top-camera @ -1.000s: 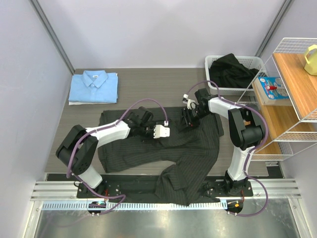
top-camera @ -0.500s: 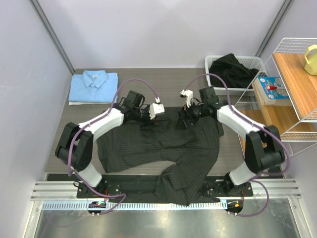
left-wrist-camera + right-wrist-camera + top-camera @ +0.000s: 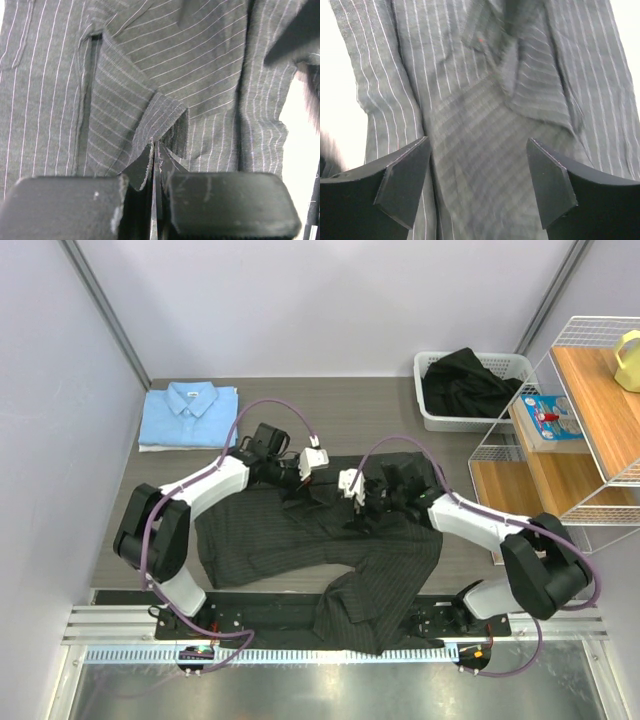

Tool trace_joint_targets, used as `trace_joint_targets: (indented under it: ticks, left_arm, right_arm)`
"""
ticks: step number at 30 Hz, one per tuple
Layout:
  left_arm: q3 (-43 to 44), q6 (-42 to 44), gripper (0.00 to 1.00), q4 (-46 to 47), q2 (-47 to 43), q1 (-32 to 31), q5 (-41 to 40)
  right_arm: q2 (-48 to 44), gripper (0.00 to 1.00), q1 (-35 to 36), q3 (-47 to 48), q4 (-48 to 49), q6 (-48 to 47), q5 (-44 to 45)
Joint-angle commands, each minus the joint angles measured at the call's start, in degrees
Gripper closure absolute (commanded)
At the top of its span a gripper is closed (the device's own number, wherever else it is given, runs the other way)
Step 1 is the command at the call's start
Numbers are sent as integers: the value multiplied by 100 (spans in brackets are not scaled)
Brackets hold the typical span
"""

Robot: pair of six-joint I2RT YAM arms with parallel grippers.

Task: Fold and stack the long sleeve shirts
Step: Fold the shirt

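Your left jaws are clamped together on a pinched fold of the black pinstriped shirt [image 3: 290,540]. In the left wrist view the cloth rises into a small peak right at the tips and vanishes into the line where they meet.

Your right jaws stand wide apart with nothing between them, poised just over the same shirt. Its stripes run, somewhat blurred, beneath the two fingertips [image 3: 402,180].

Seen from above, the right jaws sit near the left ones, a little to their right and slightly closer to the arm bases. Both are over the upper middle of the garment.

The pinstriped shirt lies spread and rumpled on the worktop [image 3: 340,410] under both sets of jaws. One part of it spills off the near edge behind them.

The light blue shirt [image 3: 188,415] lies folded, collar up, well apart from your left jaws, beyond them and off to their left. Beyond your right jaws, off to their right, a white basket [image 3: 430,420] holds a dark garment [image 3: 465,380].
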Motion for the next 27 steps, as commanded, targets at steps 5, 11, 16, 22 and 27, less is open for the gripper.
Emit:
trace_joint_targets:
  ticks: [5, 11, 16, 22, 27]
  left_arm:
    - [136, -82, 100, 67, 71, 291, 325]
    - [127, -117, 100, 137, 159, 344, 386]
    - [127, -187, 100, 190, 115, 388, 457]
    - [110, -213, 100, 76, -121, 502, 614]
    - [-22, -284, 67, -301, -771, 923, 799]
  right_arm:
    - [550, 25, 459, -322, 2677, 285, 588]
    - [999, 34, 740, -102, 2985, 303, 596]
    - [1333, 36, 819, 74, 3117, 339, 588]
    - [1640, 96, 951, 329, 3688, 671, 939]
    - [1404, 99, 934, 566, 3436, 840, 1106]
